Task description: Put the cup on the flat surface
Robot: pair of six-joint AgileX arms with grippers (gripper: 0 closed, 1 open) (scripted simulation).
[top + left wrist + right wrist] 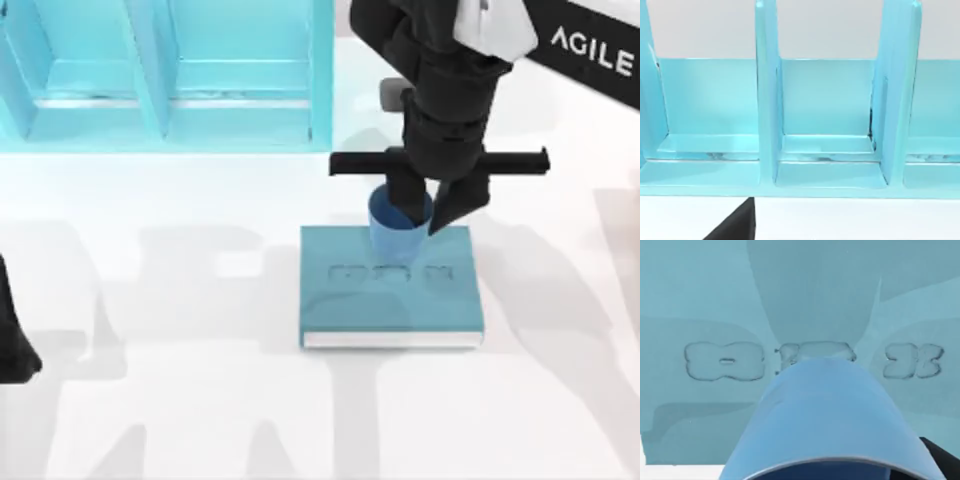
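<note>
White tabletop point(180, 420) spreads bare in front; light-blue shelf unit point(165, 70) stands at the far left. Teal block point(390, 300) lies center-right, w/ embossed marks on its cover. Your right gripper point(425, 215) hangs over the block's far edge, jaws clamped on the blue cup point(398, 228), which sits over or on the block; can't tell which. Left gripper point(15, 350) is parked at the left edge, jaw state can't tell. By the look of it, cup's grasped but not yet on the tabletop; move aside, lower, release remain.
</note>
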